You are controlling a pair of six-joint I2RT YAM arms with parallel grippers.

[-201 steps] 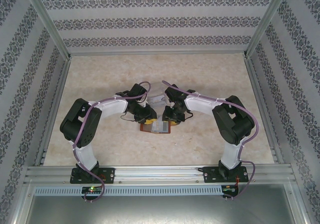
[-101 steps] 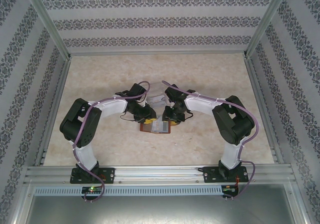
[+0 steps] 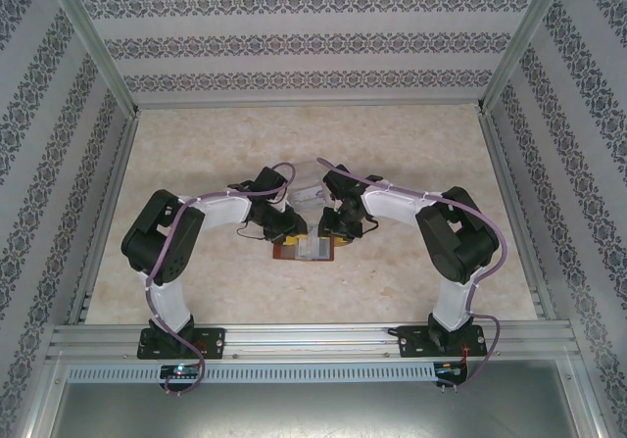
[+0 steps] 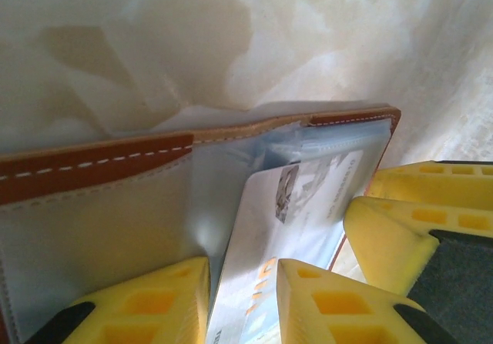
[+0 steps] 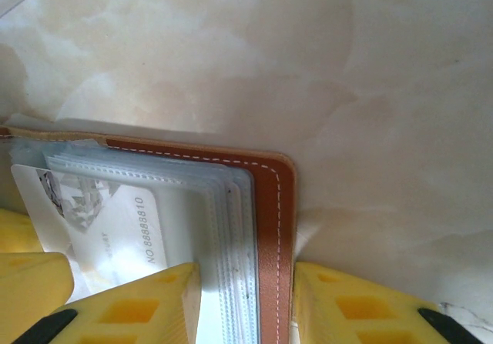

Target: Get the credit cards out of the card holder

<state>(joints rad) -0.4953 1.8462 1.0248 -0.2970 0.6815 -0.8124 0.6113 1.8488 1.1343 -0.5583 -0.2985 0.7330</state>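
Left arm shifting slightly at the elbow since a second ago; card holder point(image 3: 312, 250) lying open on the table point(image 3: 411, 144) between both arms. Left gripper point(image 4: 243, 282) closing on a credit card point(image 4: 296, 198) half out of its sleeve; right gripper point(image 5: 246, 278) straddling the holder's stitched edge. Step: grasping. Next, likely: pulling leftward along the card's long axis.

Overhead I get bright, even light, with only soft shadows on the worktop point(image 3: 411, 144). My wrist views look hazy up close: the left claw point(image 4: 243, 275) blurs, the credit card point(image 5: 115, 236) glares white, and the card holder point(image 5: 271, 228) stitching is sharp.
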